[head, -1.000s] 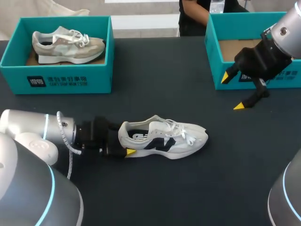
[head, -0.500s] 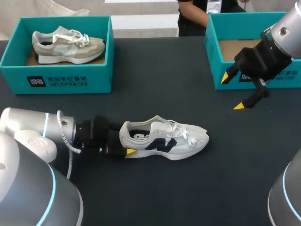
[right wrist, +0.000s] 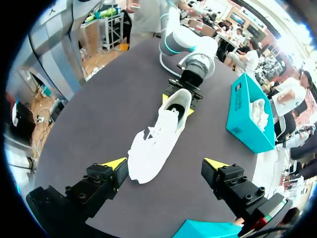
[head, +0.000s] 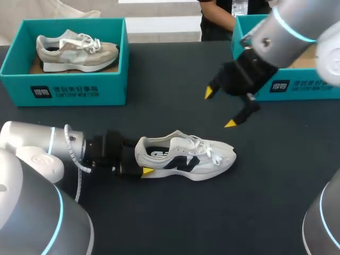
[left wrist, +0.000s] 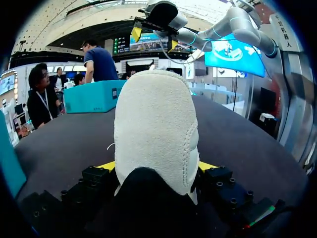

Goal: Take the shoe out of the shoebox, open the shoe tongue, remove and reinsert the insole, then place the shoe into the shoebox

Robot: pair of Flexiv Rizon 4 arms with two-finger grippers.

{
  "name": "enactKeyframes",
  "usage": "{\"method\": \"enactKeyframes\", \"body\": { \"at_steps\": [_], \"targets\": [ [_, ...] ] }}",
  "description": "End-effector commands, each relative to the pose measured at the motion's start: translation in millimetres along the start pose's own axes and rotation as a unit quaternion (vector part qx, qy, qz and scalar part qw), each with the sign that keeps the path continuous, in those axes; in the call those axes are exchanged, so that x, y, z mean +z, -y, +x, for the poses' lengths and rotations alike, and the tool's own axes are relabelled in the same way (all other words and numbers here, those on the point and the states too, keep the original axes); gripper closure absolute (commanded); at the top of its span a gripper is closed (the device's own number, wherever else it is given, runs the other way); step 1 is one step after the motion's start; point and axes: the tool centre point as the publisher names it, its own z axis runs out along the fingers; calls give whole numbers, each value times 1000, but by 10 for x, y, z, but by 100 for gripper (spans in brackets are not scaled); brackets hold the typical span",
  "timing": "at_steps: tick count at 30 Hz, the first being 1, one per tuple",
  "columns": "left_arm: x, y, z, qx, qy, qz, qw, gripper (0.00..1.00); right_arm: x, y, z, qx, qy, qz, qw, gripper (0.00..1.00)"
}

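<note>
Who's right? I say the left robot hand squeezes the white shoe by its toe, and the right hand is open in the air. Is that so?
Not the toe: the left gripper squeezes the white shoe by its heel, as the left wrist view shows. The right gripper is open in the air, as you said.

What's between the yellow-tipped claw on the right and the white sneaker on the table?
Nothing: the head view shows only bare dark tabletop between the right gripper and the white lace-up sneaker.

Bright, even overhead light; white suede sneaker [left wrist: 156,129] between left jaws evenly lit, soft sheen on silver right arm [head: 292,26]
</note>
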Motion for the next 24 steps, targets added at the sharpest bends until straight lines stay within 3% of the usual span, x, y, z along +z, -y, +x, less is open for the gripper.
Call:
{"method": "enactKeyframes", "body": {
  "at_steps": [1,3,7,8,10,11,12,24],
  "targets": [
    [-3,-1,7,0,0,0,1000,100,301,-146,-433,-61,-70,19,996,0],
    [-3,-1,7,0,0,0,1000,100,303,-115,-408,-31,-87,8,996,0],
    [-3,-1,7,0,0,0,1000,100,289,-78,-304,160,-111,-35,980,0],
    [-3,-1,7,0,0,0,1000,100,288,-88,-283,222,-84,-42,971,0],
    [-3,-1,7,0,0,0,1000,100,296,-101,-216,327,23,-58,943,0],
    [-3,-1,7,0,0,0,1000,100,302,-102,-175,371,57,-44,926,0],
    [-3,-1,7,0,0,0,1000,100,321,-95,-151,387,93,-55,916,0],
    [-3,-1,7,0,0,0,1000,100,321,-95,-151,387,93,-55,916,0]
  ]
}}
